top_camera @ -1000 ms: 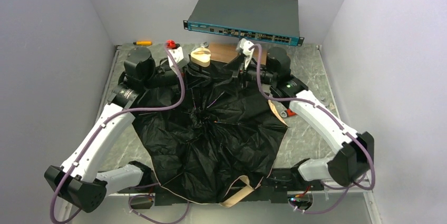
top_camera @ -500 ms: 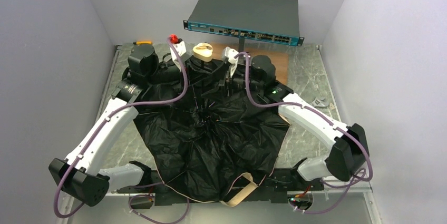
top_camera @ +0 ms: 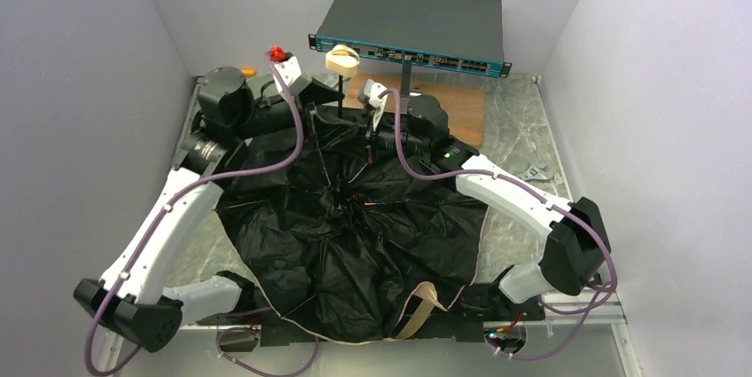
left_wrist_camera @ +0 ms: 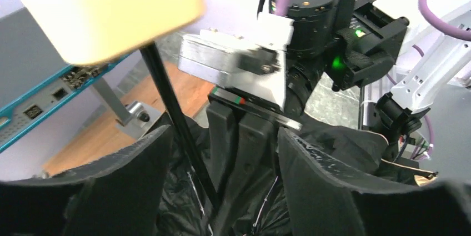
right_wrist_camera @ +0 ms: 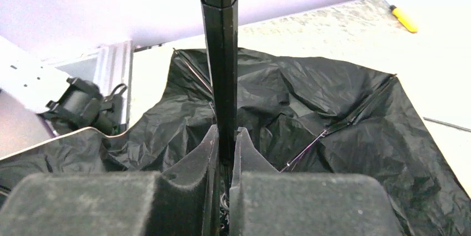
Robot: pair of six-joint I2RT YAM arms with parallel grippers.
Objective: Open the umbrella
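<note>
The umbrella lies upside down on the table, black lining and thin ribs facing up. Its black shaft rises to a cream handle near the back. My right gripper is shut on the lower shaft, just above the canopy. My left gripper is open just under the cream handle. The shaft passes between its wide-apart fingers, closer to the left one, without touching either. In the top view the left gripper is just above the right gripper.
A dark-grey network switch stands raised on a post at the back, over a wooden board. A yellow screwdriver lies at the back left. A beige strap hangs at the umbrella's front rim. Walls close in on three sides.
The right gripper has moved left and shut on the shaft. The left gripper has opened. The cream handle now stands higher and farther back.
</note>
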